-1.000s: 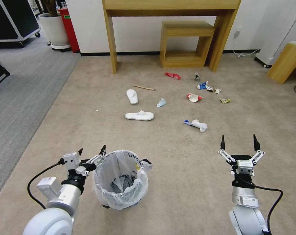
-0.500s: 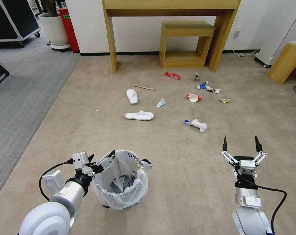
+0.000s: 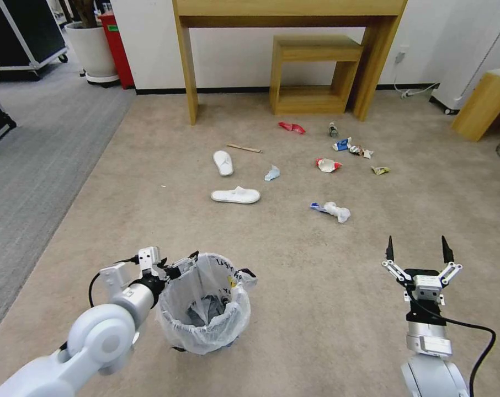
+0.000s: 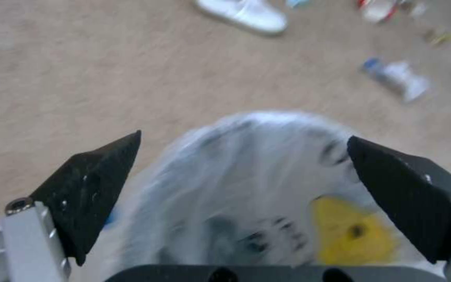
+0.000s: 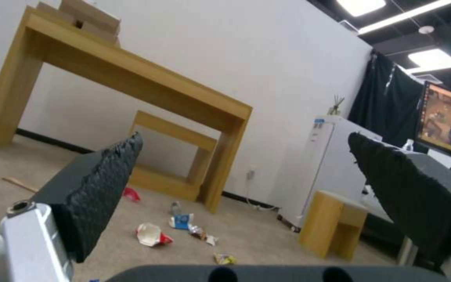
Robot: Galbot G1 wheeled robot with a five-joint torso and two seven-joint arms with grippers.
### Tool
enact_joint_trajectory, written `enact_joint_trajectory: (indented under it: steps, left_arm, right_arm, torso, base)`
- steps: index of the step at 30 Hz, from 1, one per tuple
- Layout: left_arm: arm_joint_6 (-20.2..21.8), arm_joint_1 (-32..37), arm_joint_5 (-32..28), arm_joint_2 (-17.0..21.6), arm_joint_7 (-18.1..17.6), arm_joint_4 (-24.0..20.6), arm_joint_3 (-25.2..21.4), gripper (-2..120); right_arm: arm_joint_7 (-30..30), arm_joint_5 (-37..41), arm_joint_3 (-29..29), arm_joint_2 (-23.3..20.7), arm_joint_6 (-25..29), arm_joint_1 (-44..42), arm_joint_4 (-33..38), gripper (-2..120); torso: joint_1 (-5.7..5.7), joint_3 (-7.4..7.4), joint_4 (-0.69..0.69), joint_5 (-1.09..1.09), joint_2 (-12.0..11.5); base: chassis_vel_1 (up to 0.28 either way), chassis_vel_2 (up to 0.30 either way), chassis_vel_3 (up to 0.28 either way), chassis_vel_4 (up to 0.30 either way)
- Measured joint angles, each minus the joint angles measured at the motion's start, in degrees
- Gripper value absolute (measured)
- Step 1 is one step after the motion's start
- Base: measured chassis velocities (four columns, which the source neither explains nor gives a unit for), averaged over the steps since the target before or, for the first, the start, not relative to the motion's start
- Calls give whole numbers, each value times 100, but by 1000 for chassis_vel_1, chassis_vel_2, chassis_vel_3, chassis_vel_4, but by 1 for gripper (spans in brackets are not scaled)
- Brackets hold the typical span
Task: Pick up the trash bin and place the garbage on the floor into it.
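The trash bin [image 3: 203, 309], lined with a crinkled clear bag, stands on the carpet close in front of me. My left gripper [image 3: 178, 263] is open at its left rim. In the left wrist view the bag [image 4: 246, 176] lies between the spread fingers [image 4: 95, 184]. My right gripper [image 3: 417, 248] hovers open and holds nothing, off to the bin's right. The garbage lies farther ahead: two white slippers [image 3: 235, 195], a wooden stick [image 3: 244, 148], a red wrapper [image 3: 291, 128], a small bottle [image 3: 333, 130], a blue-white packet [image 3: 342, 145], a red-white cup [image 3: 328, 165] and a crumpled white wad [image 3: 331, 210].
A tall wooden desk [image 3: 288, 11] with a low wooden shelf [image 3: 313, 74] under it stands against the far wall behind the litter. A wooden stool [image 3: 484, 102] is at the right, a planter [image 3: 92, 49] and black cases at the far left. Open carpet lies between bin and litter.
My left arm has swung right and forward, bringing its open gripper down to the bin's left rim. The right gripper has drifted slightly right and back. The bin and litter have not moved.
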Motion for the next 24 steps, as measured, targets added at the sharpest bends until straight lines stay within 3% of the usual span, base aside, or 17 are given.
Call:
enact_joint_trajectory:
  steps: [6, 10, 14, 18, 24]
  left_arm:
    - [284, 275, 178, 302, -5, 138, -274, 99]
    - [497, 406, -79, 502, -159, 120, -499, 99]
    - [681, 552, -1124, 605, -855, -409, -589, 99]
    - [708, 566, -1587, 546, -1193, -660, -482, 98]
    - [724, 547, -1560, 510, -1264, -633, -364, 98]
  right_arm:
    - [-12, 5, 98, -24, 68, -54, -2, 100]
    - [-18, 17, 116, -32, 103, -68, -23, 100]
    - [-34, 65, 113, -44, 137, -69, -67, 100]
    - [-47, 94, 92, -63, 140, -46, -85, 100]
    - [-53, 98, 37, -72, 141, -17, -73, 100]
  torso:
    - [0, 0, 2, 0, 0]
    - [0, 0, 2, 0, 0]
    - [0, 0, 1, 0, 0]
    - [0, 0, 1, 0, 0]
    - [0, 0, 1, 0, 0]
  base:
    - [0, 0, 0, 0]
    - [0, 0, 0, 0]
    - [0, 0, 0, 0]
    - [0, 0, 0, 0]
    - [0, 0, 0, 0]
